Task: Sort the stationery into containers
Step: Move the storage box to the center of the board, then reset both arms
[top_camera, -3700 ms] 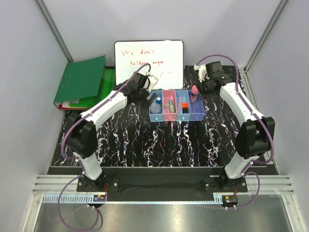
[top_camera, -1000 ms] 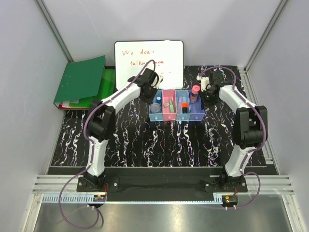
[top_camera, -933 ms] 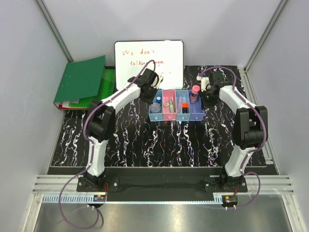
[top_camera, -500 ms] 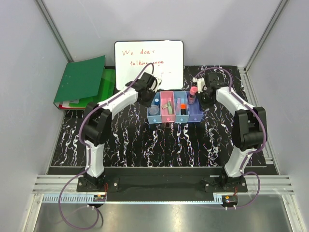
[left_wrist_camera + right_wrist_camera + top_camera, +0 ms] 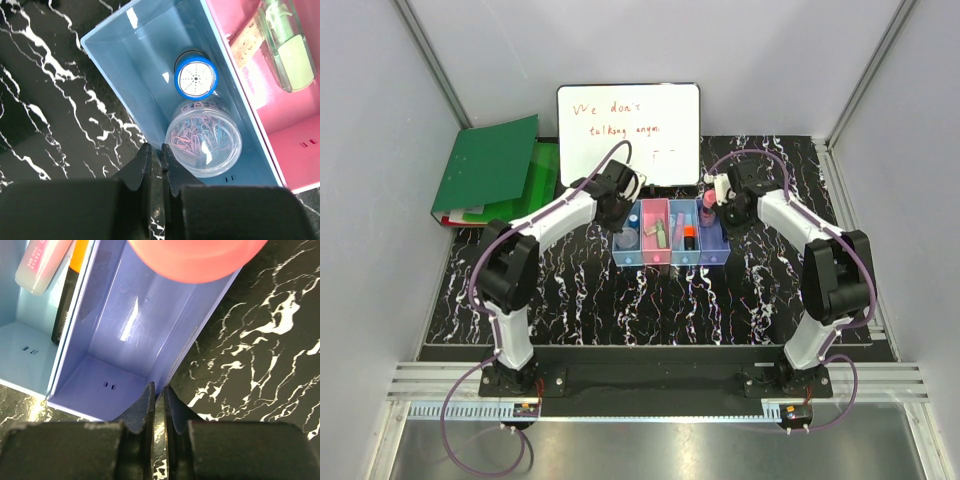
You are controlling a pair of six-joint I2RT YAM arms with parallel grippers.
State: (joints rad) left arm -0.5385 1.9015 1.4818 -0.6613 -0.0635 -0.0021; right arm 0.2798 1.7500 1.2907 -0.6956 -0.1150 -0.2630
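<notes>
Containers (image 5: pixel 670 260) held by both end walls, row shifted toward the arm bases

The left end effector (image 5: pixel 155 150) is closing on the outer wall of the light blue bin (image 5: pixel 125 65). Its jaws are almost together, with only the thin plastic wall between them. The right end effector (image 5: pixel 158 390) is pinching the outer wall of the purple bin (image 5: pixel 125 355) in the same way.

The row's long axis is running straight from one end effector to the other, so each arm is holding the end nearest to it and any further carry is depending on both moving together.

Just inboard of the left jaws, a clear round tub of paper clips (image 5: pixel 203 144) is lying against a blue-capped bottle (image 5: pixel 196 78), and a pale green stick (image 5: pixel 287 55) is resting in the pink bin (image 5: pixel 280 110) beyond them. Ahead of the right jaws a pink-topped item (image 5: pixel 195 257) is standing in the purple bin. An orange stick (image 5: pixel 80 250) and a pale pink one (image 5: pixel 42 262) are lying in the next bin over.

Compared with the view a second earlier, the whole row is sitting farther from the whiteboard (image 5: pixel 628 120). It is also nearer the arm bases and slightly to the left on the bench (image 5: pixel 570 290), with both arms drawn back along with it.
</notes>
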